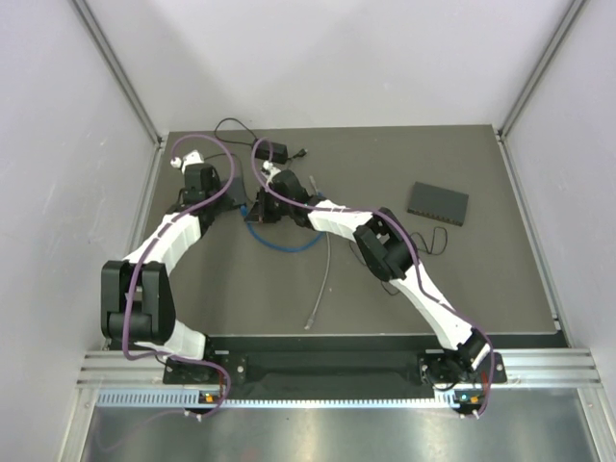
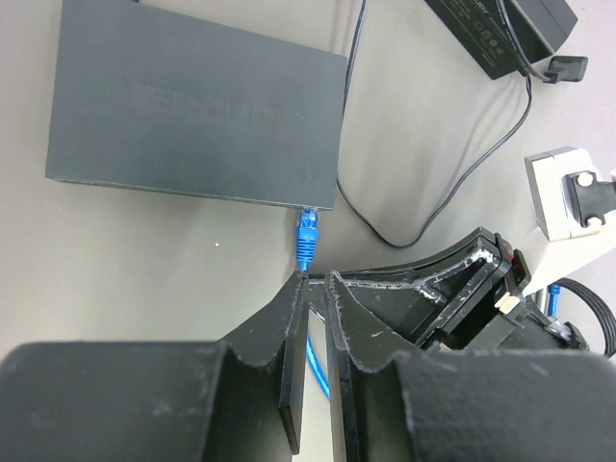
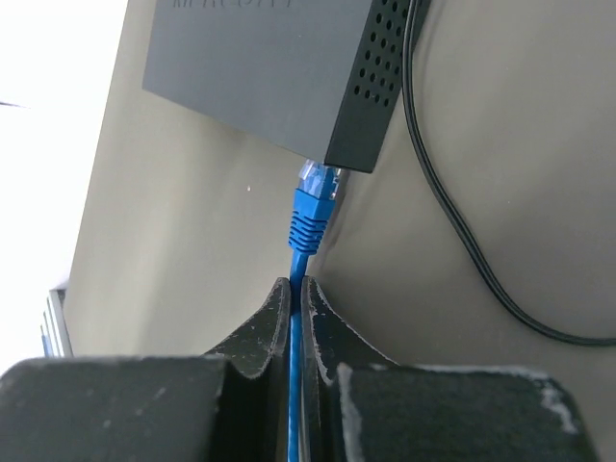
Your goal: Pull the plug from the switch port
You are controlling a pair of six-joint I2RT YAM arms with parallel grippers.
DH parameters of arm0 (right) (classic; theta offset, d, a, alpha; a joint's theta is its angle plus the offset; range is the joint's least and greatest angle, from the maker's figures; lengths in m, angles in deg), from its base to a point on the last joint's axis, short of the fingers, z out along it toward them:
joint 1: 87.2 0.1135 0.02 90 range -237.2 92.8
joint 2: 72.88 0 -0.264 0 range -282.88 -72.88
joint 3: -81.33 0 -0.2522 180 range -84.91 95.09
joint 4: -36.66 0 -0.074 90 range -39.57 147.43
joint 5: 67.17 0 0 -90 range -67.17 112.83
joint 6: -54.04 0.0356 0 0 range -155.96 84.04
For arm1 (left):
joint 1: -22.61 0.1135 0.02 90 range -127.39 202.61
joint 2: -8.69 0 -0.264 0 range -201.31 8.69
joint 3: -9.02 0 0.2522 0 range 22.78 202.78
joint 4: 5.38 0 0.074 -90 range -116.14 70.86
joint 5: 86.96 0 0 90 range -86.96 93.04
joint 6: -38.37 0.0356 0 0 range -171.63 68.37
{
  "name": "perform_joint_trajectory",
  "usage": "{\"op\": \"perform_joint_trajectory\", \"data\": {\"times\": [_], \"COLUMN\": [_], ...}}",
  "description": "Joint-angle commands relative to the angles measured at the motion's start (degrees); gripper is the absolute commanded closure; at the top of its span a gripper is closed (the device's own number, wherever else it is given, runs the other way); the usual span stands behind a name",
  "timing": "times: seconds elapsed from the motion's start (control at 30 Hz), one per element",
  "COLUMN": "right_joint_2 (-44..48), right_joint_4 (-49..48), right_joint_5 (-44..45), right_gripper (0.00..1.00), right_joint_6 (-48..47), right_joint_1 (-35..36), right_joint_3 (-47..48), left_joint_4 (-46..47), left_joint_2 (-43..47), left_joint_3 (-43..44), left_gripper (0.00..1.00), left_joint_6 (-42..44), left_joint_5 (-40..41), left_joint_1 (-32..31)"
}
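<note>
The dark grey switch (image 2: 192,106) lies flat, also in the right wrist view (image 3: 260,67). The blue plug (image 3: 313,207) sits with its clear tip at a port at the end of the switch's front face, also in the left wrist view (image 2: 307,236). My right gripper (image 3: 296,282) is shut on the blue cable (image 3: 295,366) just behind the plug. My left gripper (image 2: 320,279) is nearly closed with a thin slit, holding nothing, its tips just short of the plug; the cable runs below it. In the top view both grippers meet at the switch (image 1: 234,192).
A black power adapter (image 2: 500,34) and its thin black cord (image 2: 452,183) lie to the right of the switch. A second switch (image 1: 438,202) sits at the right of the table. A grey cable (image 1: 322,279) and the blue cable's loop (image 1: 281,243) lie mid-table.
</note>
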Motion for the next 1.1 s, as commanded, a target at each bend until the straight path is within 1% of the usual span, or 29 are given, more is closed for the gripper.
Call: {"op": "perform_joint_trajectory", "data": {"times": [0.0, 0.03, 0.17, 0.23, 0.27, 0.3, 0.37, 0.43, 0.5, 0.53, 0.57, 0.6, 0.73, 0.77, 0.8, 0.93, 1.07], "right_joint_2": [2.3, 3.7, 10.6, 13.7, 15.3, 16.1, 18.5, 19.9, 21.5, 22.1, 22.9, 23.1, 22.7, 22.5, 21.4, 17.6, 15.0], "right_joint_4": [6.6, 6.1, 4.6, 4.6, 4.7, 4.7, 4.0, 1.5, 0.0, -2.5, -4.1, -5.7, -11.3, -13.5, -14.0, -13.9, -14.1], "right_joint_5": [0.4, 0.1, -2.7, -6.0, -7.6, -7.9, -8.5, -9.9, -9.9, -9.8, -9.2, -8.9, -9.0, -9.3, -10.4, -12.9, -14.2], "right_gripper": [1.00, 1.00, 1.00, 1.00, 1.00, 1.00, 1.00, 1.00, 1.00, 0.97, 0.86, 0.82, 0.71, 0.66, 0.65, 0.64, 0.63], "right_joint_6": [-3.4, -4.1, -8.0, -9.5, -9.8, -10.2, -10.3, -10.7, -10.6, -10.4, -9.8, -8.3, -3.8, -2.6, -0.9, 1.4, 2.7], "right_joint_1": [1.4, 1.3, 0.5, -0.6, -1.0, -1.6, -2.1, -2.4, -2.5, -2.6, -2.7, -3.0, -4.9, -5.4, -6.3, -7.2, -7.2], "right_joint_3": [-2.3, -5.8, -14.9, -19.3, -20.6, -23.6, -26.6, -30.6, -32.8, -35.1, -36.1, -37.1, -38.6, -38.5, -38.1, -32.6, -29.8], "left_joint_4": [0.8, 0.8, 0.8, 0.8, 0.8, 1.0, 1.5, 2.4, 3.2, 3.4, 3.7, 3.9, 3.7, 3.4, 3.2, 2.6, 2.4], "left_joint_2": [2.2, 2.1, 1.8, 1.3, 1.1, 0.6, -0.1, -1.2, -2.5, -3.0, -3.5, -4.7, -7.7, -8.3, -9.3, -11.4, -12.4], "left_joint_3": [-0.4, -0.7, -1.2, -1.3, -1.4, -1.4, -1.3, -1.3, -1.3, -1.2, -1.1, -1.1, 0.6, 0.8, 1.1, 2.4, 2.0], "left_gripper": [0.82, 0.82, 0.82, 0.82, 0.82, 0.82, 0.82, 0.82, 0.83, 0.82, 0.82, 0.82, 0.82, 0.82, 0.82, 0.83, 0.83], "left_joint_6": [0.6, 0.7, 1.0, 1.2, 1.1, 1.0, 0.9, 1.2, 1.6, 1.8, 2.1, 2.3, 3.0, 3.1, 3.0, 2.8, 2.2], "left_joint_5": [-0.7, -0.8, -1.3, -1.9, -2.6, -3.3, -5.4, -8.5, -8.7, -8.7, -8.8, -8.9, -10.1, -10.1, -10.2, -10.0, -9.6], "left_joint_1": [0.0, 0.0, 0.0, 0.0, 0.0, 0.0, -0.1, -0.5, -1.4, -2.0, -2.2, -2.3, -2.4, -2.4, -2.4, -2.4, -2.4]}}
